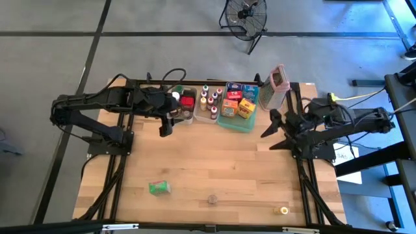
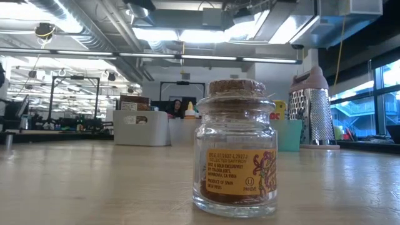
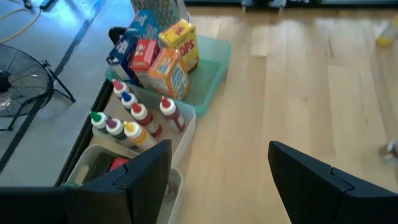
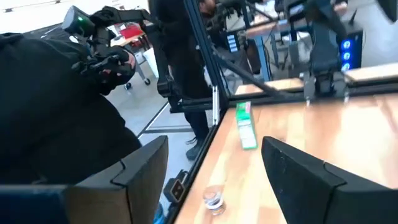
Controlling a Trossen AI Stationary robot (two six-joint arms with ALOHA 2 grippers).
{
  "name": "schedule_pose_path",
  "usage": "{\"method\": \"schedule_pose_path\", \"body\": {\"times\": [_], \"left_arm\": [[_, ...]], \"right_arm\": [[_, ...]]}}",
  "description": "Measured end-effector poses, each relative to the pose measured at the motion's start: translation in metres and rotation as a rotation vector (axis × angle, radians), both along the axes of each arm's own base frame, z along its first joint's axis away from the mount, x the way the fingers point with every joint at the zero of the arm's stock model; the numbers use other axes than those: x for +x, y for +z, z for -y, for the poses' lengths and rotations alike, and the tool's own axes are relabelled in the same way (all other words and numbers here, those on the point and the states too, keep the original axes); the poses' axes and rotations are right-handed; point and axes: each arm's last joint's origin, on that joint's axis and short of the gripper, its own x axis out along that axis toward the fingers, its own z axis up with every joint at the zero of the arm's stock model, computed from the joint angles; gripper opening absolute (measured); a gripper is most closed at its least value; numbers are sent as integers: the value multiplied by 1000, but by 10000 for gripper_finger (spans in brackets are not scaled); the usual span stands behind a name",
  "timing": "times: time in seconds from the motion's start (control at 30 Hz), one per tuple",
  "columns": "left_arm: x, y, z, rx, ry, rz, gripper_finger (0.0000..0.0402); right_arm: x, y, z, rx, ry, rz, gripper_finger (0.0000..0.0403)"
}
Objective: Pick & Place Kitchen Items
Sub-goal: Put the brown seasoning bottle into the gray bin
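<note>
Cork-stoppered glass jar (image 2: 236, 150) in the low view with an orange label being read as "SELECTED SAFFRON", "TRADER JOE'S", "PRODUCT OF SPAIN" and "PAREVE", yellow box (image 3: 181, 42) in the green tray showing letters "OPS", other print being too small to be made out

Both arms are matte black, built of slim jointed links on black tube frames bolted at either side of the table (image 1: 214, 169). Black cables loop over the left arm's links near the table's far edge. By the right arm's base, off the table's right edge, runs a yellow cable. The left claw (image 3: 217, 180) ends in two broad, flat black fingers with angular, wedge-shaped tips; the right claw (image 4: 214, 177) has the same.
</note>
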Motion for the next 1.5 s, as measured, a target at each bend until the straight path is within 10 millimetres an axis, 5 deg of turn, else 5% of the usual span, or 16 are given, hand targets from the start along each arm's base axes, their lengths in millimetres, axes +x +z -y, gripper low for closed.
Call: {"method": "schedule_pose_path", "body": {"times": [0.27, 0.63, 0.87, 1.23, 1.5], "left_arm": [[-3, -4, 2, -15, -97, -66, 262], [10, -17, 6, -13, -280, 8, 262], [24, -41, 17, -129, -379, 105, 262], [29, -22, 92, 48, -306, 419, 262], [54, -43, 167, 155, -158, 573, 262]], "right_arm": [[24, -2, -24, 91, -20, -57, 261], [50, 65, -66, -5, -25, 75, 261], [60, 84, -81, -48, -73, 45, 261], [37, 83, -97, -172, 115, 32, 261], [5, 85, -117, -170, 367, 36, 262]]}}
